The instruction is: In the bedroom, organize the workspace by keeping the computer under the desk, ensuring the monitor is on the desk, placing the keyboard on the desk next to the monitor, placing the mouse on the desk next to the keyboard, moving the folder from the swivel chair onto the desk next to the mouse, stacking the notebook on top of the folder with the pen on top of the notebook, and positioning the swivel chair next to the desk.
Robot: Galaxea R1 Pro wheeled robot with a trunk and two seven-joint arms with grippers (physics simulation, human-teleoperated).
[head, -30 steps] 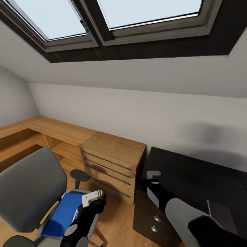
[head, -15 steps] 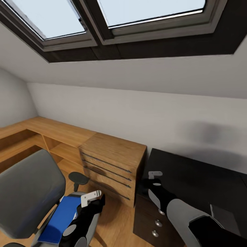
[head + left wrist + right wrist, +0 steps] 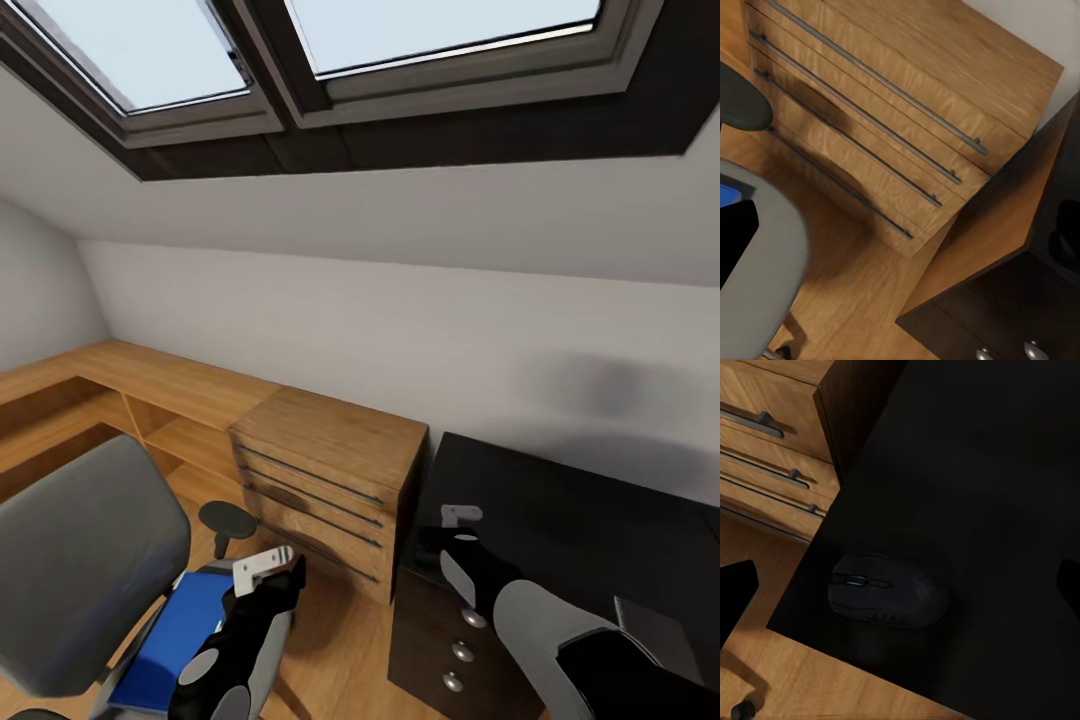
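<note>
The left end effector (image 3: 265, 566) hovers by the folder's (image 3: 170, 640) far right end on the swivel chair (image 3: 85, 560); whether it is released or clenched I cannot tell. The folder's long axis runs down-left from it. The mouse (image 3: 886, 589) lies on the surface (image 3: 560, 520) under the right end effector (image 3: 460, 516), grip also unclear. Since the earlier frame, the left arm has stayed at about the same height

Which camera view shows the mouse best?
The right wrist view: the mouse lies whole and close on the desk near its corner. In the head view, the right arm covers that spot.
</note>
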